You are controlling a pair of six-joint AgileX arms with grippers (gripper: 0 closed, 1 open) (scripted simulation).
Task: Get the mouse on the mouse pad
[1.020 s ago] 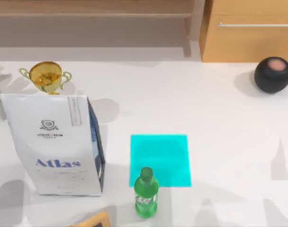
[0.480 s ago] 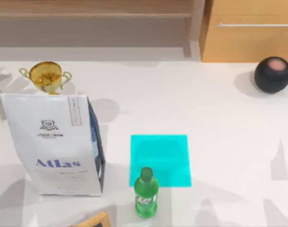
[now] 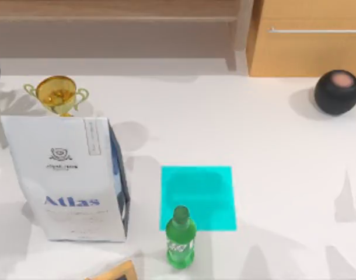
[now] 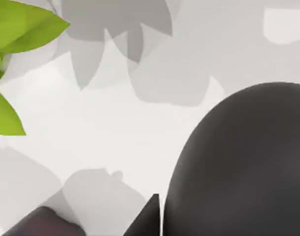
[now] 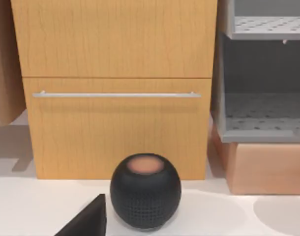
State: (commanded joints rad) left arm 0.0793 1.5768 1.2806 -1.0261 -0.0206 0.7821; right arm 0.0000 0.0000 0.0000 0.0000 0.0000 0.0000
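the cyan mouse pad [image 3: 198,197] lies flat mid-counter [image 3: 271,175] between the white atlas bag [image 3: 67,178] and black ball [image 3: 337,92], a green bottle [image 3: 180,238] at its near edge; neither claw's state can be told.

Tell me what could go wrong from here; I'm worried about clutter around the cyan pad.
The green bottle stands upright at the mouse pad's near edge, so setting the mouse down may tip it. The tall Atlas bag stands just left of the pad, in the way of a carry from the left.
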